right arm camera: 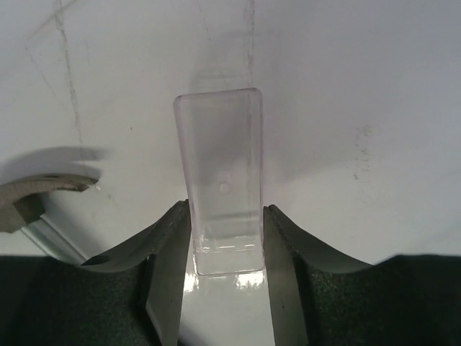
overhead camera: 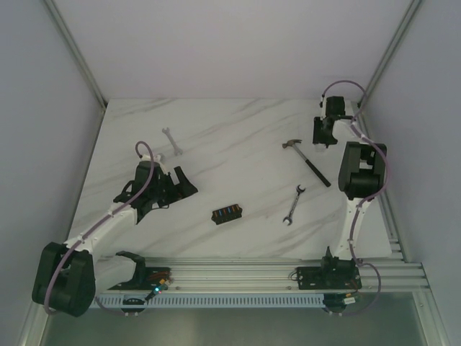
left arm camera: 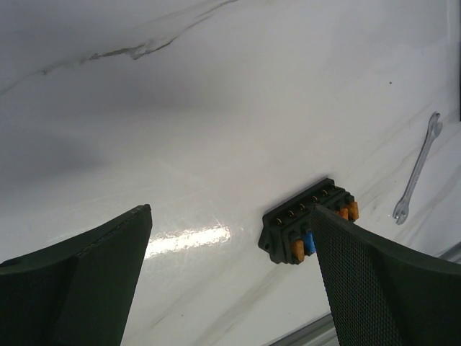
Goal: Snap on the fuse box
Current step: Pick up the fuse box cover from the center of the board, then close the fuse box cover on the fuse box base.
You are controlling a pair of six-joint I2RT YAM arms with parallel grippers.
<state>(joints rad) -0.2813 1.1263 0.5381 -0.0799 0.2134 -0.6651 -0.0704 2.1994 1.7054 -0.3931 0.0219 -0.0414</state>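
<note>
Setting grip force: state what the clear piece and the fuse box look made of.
Clear piece: likely transparent plastic, glossy; the table shows through it. Fuse box: seemingly matte black moulded plastic, holding orange and blue fuses.

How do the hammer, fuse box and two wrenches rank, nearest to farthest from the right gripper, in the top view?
1. hammer, close by the right gripper.
2. right wrench, toward the front.
3. fuse box, centre.
4. left wrench, back left.
</note>
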